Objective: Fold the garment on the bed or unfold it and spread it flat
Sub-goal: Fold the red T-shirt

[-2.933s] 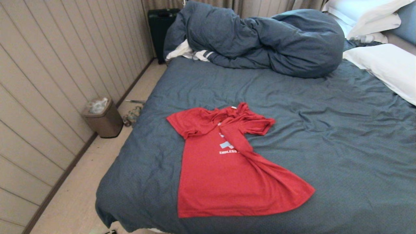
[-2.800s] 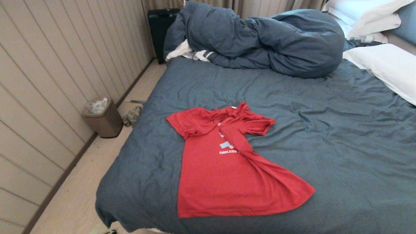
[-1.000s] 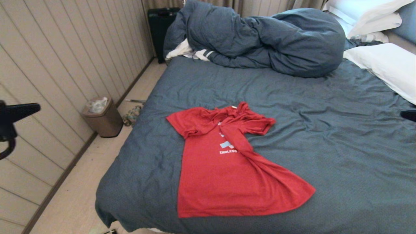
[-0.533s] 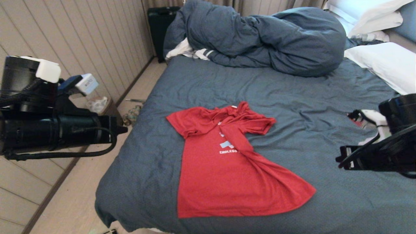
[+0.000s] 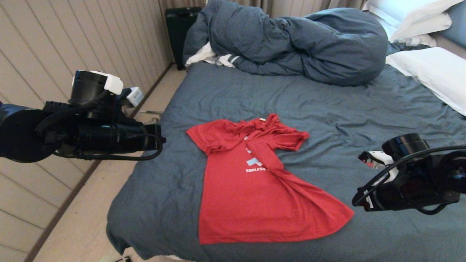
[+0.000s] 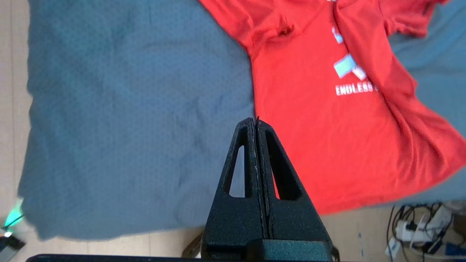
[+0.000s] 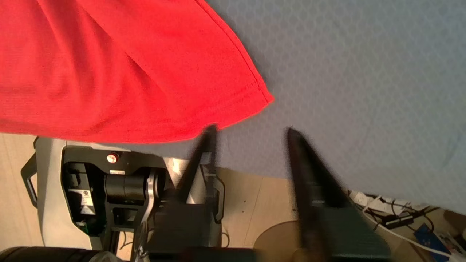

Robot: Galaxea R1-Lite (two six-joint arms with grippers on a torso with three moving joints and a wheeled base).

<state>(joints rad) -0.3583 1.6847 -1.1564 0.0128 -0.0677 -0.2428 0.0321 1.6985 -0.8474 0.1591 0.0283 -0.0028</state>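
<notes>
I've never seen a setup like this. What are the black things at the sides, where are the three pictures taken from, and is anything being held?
The black things are a robot's two arms, each ending in a pincer. One picture comes from a camera on its head, looking down at the large bed with the dark blue-grey sheet. The other two come from cameras on the wrists, behind the fingers.

On the bed lies a red short-sleeved T-shirt with white lettering, partly folded over itself, with a bunched dark blue-grey duvet and white pillows behind it.

The left pincer is shut and empty, above the shirt's side edge. The right pincer is open, near the shirt's hem corner. Nothing is held.
</notes>
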